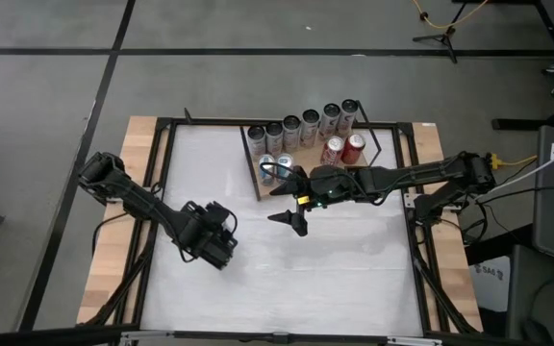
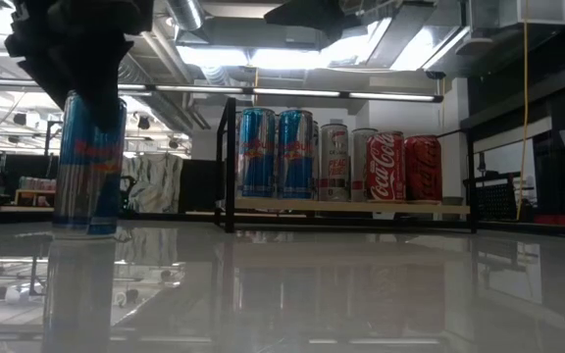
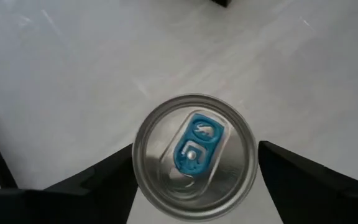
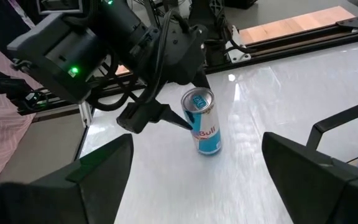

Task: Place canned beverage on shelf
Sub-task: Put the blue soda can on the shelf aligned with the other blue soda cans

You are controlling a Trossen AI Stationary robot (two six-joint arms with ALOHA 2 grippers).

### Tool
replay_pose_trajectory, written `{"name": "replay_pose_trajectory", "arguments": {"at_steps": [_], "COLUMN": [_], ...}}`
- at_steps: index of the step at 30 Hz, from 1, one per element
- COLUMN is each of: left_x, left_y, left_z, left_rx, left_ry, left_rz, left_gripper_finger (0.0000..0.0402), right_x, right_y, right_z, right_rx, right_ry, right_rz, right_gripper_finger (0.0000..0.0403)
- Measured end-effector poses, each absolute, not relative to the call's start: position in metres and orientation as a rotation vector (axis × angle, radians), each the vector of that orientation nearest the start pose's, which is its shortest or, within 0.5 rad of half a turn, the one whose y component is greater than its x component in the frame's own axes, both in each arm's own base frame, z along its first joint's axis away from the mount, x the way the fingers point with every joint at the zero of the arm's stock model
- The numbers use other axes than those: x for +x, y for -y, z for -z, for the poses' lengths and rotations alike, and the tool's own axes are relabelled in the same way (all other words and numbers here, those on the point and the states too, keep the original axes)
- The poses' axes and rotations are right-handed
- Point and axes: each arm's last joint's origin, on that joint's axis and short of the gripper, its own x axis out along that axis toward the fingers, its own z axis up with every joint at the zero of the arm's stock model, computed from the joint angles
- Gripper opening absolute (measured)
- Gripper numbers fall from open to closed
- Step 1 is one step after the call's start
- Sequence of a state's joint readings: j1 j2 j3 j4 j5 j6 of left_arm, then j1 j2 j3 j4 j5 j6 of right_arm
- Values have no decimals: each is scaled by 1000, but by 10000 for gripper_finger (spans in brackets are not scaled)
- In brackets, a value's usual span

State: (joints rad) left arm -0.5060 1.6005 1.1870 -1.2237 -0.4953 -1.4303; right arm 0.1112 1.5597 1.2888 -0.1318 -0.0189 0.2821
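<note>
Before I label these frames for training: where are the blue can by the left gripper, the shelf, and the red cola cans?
Blue can (image 4: 205,124): right wrist view, on its side wall.
Shelf (image 2: 351,206): low view, board's front edge.
Red cola cans (image 2: 402,169): low view, between the two labels.

Readable text: "Coca-Cola" script, running vertically on the red can (image 2: 385,168) on the shelf (image 2: 351,207), low view. "Bull" on the blue-silver can (image 4: 204,122) standing on the desk, right wrist view, the rest of the logo turned away. Blue cans (image 2: 275,153) on the shelf carry red lettering, too blurred to read. Nothing else legible.
</note>
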Motion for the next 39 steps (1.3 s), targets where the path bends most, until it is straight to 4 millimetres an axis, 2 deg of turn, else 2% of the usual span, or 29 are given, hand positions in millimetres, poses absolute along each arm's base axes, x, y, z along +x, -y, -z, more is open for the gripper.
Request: {"name": "replay_pose_trajectory", "arguments": {"at_steps": [11,15,20,23,30,39], "left_x": [260,271,288,295,302,303], "left_y": [127,128,126,119,101,98], "left_z": [-232,-233,-237,-238,-238,-238], "left_rx": [-341,-247,-93,-45,39,39], "left_ry": [-1028,-1025,-1037,-1040,-1056,-1053], "left_rz": [-683,-527,-224,-137,-104,-119], "left_gripper_finger": [205,205,221,228,232,249], "right_x": [356,356,356,356,356,356], "right_y": [-40,-40,-40,-40,-40,-40], "right_z": [-322,-322,-322,-322,-322,-321], "right_rx": [259,259,259,259,260,259], "right_ry": [-418,-418,-418,-418,-419,-423], "right_rz": [-71,-71,-71,-71,-71,-70], "right_gripper_finger": [347,347,347,347,347,347]}}
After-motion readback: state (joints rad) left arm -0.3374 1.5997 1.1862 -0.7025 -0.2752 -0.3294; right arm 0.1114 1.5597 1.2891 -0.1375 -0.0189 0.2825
